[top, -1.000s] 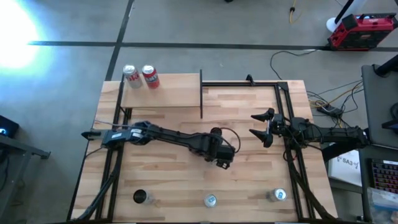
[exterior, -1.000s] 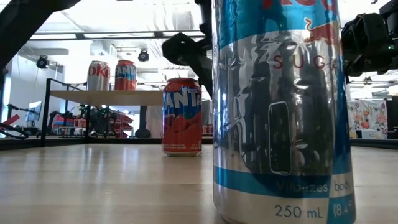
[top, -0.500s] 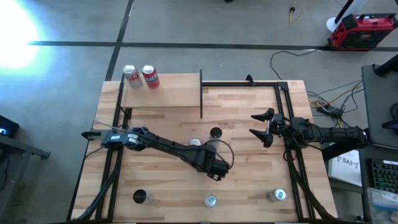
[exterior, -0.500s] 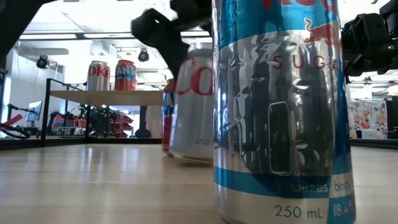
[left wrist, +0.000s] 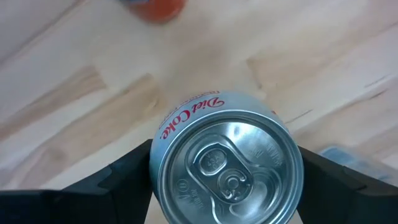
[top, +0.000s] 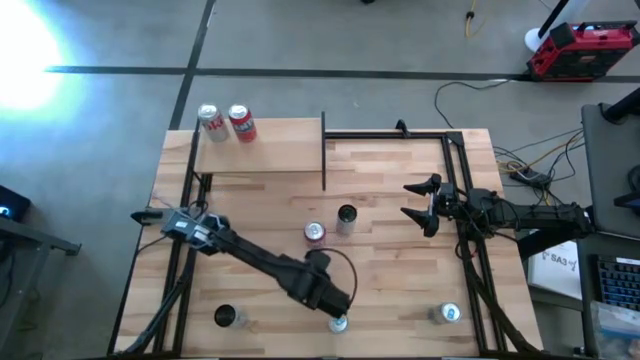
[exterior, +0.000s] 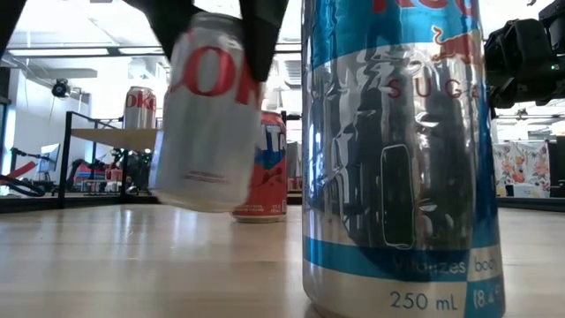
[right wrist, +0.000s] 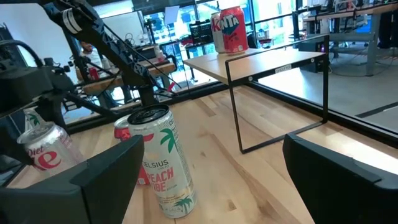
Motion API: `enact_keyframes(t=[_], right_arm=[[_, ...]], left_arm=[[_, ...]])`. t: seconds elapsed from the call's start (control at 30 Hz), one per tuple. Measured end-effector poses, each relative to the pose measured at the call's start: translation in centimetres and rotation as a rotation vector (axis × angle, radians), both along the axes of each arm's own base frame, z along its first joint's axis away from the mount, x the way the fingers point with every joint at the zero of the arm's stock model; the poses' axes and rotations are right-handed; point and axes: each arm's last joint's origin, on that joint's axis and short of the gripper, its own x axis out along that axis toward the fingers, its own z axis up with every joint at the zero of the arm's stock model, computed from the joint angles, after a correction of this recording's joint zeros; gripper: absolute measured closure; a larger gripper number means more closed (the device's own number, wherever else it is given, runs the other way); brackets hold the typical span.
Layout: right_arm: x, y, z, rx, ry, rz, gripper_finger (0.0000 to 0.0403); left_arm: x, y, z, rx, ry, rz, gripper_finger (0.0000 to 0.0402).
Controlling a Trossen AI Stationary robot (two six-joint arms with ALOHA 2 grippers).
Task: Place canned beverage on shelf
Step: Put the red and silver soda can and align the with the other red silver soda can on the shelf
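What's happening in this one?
The left gripper holds a Diet Coke can, tilted and lifted off the table near its front edge. Two cans already stand on the shelf; a Fanta can and a Celsius can wait mid-table, and three more stand along the front. The right gripper waits open at the table's right side.

The floor (top: pixel 330 60) is grey concrete with dark seam lines. A red box (top: pixel 583 48) stands far right, cables (top: pixel 500 150) lie near it, and bright light (top: pixel 25 50) falls at far left.
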Motion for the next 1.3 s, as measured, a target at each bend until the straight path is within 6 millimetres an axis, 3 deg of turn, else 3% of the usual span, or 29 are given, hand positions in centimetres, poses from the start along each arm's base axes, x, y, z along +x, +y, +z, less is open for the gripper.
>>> enact_keyframes(t=[0.23,0.43,0.83,1.3], right_arm=[[0.0,0.0,0.0,0.0,0.0,0.0,0.0035],[0.0,0.0,0.0,0.0,0.0,0.0,0.0035],[0.0,0.0,0.0,0.0,0.0,0.0,0.0035],[0.0,0.0,0.0,0.0,0.0,0.0,0.0035]], left_arm=[[-2.0,-1.6,0.0,0.01,-0.021,0.055,0.0115],[-4.0,-0.7,0.0,-0.012,-0.074,0.176,0.0115],[-7.7,5.5,0.9,-0.03,-0.11,0.347,0.0115],[-16.2,13.5,-1.4,-0.077,-0.14,0.409,0.0115]])
